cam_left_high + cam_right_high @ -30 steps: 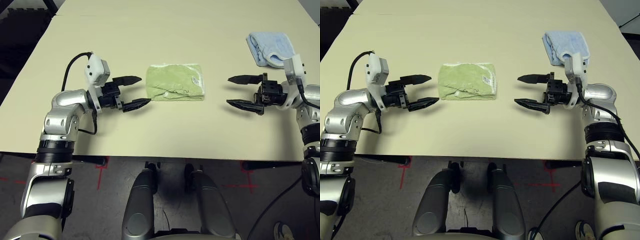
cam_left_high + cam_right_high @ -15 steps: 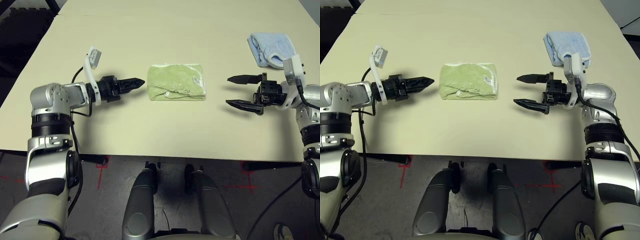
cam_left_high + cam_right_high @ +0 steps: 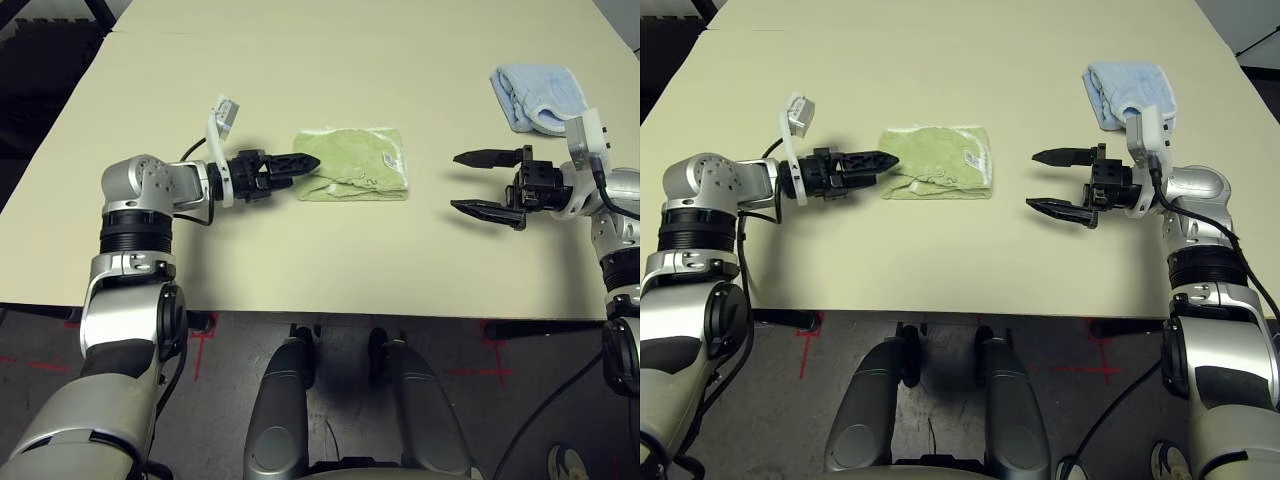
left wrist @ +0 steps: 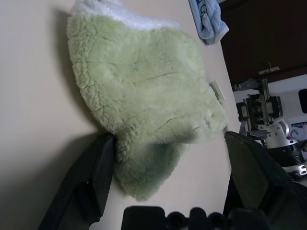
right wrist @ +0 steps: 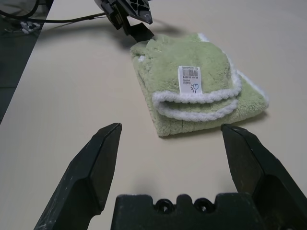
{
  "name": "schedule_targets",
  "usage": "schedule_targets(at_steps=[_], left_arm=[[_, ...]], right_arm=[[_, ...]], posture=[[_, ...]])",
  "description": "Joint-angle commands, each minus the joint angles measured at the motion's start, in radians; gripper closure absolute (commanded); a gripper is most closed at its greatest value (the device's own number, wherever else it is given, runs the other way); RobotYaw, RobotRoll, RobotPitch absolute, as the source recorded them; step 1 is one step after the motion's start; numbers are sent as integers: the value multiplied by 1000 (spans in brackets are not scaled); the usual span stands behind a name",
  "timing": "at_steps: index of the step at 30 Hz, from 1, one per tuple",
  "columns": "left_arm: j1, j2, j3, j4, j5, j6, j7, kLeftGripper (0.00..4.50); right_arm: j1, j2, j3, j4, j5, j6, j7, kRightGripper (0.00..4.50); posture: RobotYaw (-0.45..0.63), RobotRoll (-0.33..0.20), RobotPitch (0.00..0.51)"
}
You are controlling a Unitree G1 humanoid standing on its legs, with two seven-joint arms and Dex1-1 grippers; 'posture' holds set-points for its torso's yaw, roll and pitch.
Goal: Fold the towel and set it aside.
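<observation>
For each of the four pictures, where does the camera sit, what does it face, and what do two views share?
Left and right eye views: on the head, looking down at the table; both silver forearms show.
Left wrist view: along the open left gripper, whose fingers flank the towel corner.
Right wrist view: along the open right gripper, facing the towel's folded edge.
Shared: both wrist views show the towel and the other gripper.

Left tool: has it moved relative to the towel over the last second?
Yes. The left tool has closed in on the towel, from clear of its near edge to open fingers straddling that end, and it has rolled. The towel stayed put.
</observation>
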Motion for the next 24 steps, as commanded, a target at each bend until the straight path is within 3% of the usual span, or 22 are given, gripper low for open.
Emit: schedule_targets(at_steps=[1,10,19,22,24], left_arm=[[-14,-21,-18,26,3,1,-9,0],[-38,-92,4,77,7,-46,27,0],[-47,-108,-2,121,25,-84,42,0],[-52,-107,-7,138,41,-107,51,555],[-56,-107,-10,149,48,-116,48,1295]], right_arm=[[12,-5,4,-18,5,0,2,24],[0,2,7,-12,2,-5,2,24],[0,3,8,-10,-1,-13,-2,24],[0,2,7,-8,-3,-17,-4,0],[0,1,7,-6,-3,-18,-4,0]], posture=[[9,0,256],[12,0,253],[3,0,240],[2,0,239],[2,0,239]])
